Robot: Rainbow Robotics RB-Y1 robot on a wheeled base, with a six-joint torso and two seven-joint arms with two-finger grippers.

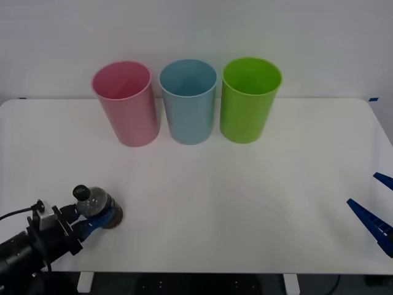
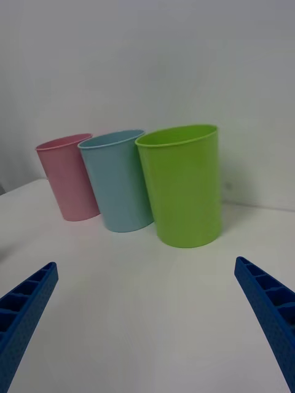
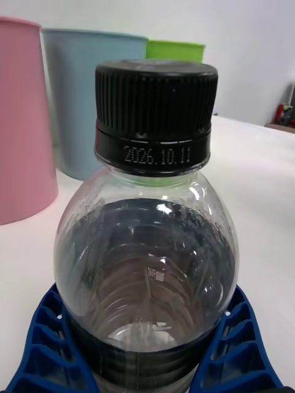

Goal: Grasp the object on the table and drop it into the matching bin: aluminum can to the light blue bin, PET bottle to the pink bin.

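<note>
Clear PET bottle (image 3: pixel 146 258), black cap, dark lower half, between left gripper (image 1: pixel 92 220) fingers

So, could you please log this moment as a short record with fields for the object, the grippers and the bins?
object: PET bottle, black cap, dark lower half, upright at the table's near left
left gripper: fingers closed around the bottle's lower body
right gripper: open, idle at the table's right edge
bins, left to right: pink bin, light blue bin, lime green bin, in a row at the far side
matching bin: pink
status: bottle gripped, not yet binned
</note>
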